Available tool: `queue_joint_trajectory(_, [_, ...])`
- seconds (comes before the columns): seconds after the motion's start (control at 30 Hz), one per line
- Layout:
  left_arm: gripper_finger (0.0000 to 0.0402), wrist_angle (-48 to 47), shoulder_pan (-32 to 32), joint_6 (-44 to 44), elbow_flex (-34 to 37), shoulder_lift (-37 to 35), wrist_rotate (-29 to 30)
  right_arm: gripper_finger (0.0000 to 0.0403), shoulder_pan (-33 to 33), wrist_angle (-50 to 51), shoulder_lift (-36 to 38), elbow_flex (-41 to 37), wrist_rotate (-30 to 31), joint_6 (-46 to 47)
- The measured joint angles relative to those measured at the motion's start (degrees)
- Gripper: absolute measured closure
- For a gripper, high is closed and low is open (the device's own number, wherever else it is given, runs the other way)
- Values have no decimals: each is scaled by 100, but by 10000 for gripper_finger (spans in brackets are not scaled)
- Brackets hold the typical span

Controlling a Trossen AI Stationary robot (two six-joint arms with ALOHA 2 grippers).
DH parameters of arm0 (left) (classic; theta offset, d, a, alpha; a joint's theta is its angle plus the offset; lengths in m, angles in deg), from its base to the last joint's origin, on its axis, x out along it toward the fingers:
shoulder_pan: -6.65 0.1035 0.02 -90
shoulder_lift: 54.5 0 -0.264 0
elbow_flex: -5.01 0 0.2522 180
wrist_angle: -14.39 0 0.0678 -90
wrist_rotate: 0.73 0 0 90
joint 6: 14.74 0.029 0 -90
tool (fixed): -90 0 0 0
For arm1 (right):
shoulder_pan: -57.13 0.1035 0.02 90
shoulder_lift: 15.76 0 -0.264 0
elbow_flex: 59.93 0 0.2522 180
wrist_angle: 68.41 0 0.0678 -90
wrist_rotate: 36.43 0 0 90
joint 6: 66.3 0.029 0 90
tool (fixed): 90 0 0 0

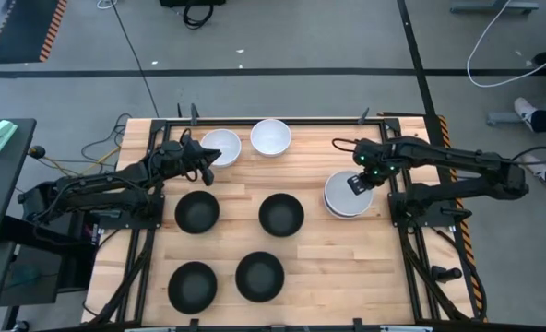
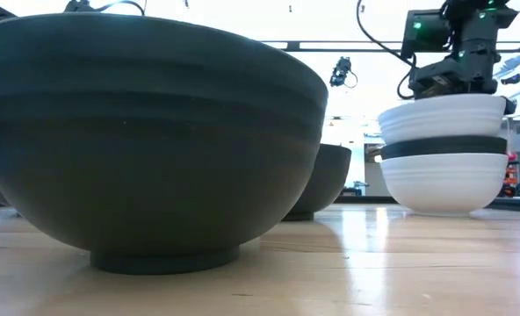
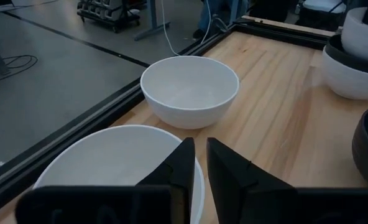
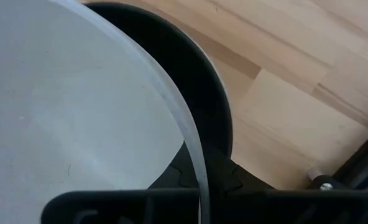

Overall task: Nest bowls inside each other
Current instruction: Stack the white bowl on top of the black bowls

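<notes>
We find four black bowls [image 1: 239,242] upright at centre, two white bowls [image 1: 246,141] at twelve o'clock, a white-black-white nested stack [image 1: 344,195] at three.

text: none legible | labels: none | numbers: none | signs: none

Four black bowls [image 1: 197,213] and two white bowls [image 1: 271,137] on a pale wooden table [image 1: 319,277]

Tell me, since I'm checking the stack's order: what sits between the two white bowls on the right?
A black bowl is sandwiched between the upper white bowl and the lower white bowl, seen in the low view.
</notes>
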Motion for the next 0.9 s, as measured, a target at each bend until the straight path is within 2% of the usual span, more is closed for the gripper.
queue_joint_trajectory(0.23, [350,-11,2,2,0,0,2,400,-27,-95,-298,0,-6,-149])
queue_joint_trajectory(0.63, [351,-79,0,2,0,0,0,399,-34,-144,-377,-2,50,-69])
queue_joint_trajectory(0.9, [350,-114,2,4,0,0,2,325,-34,-188,-373,-133,87,71])
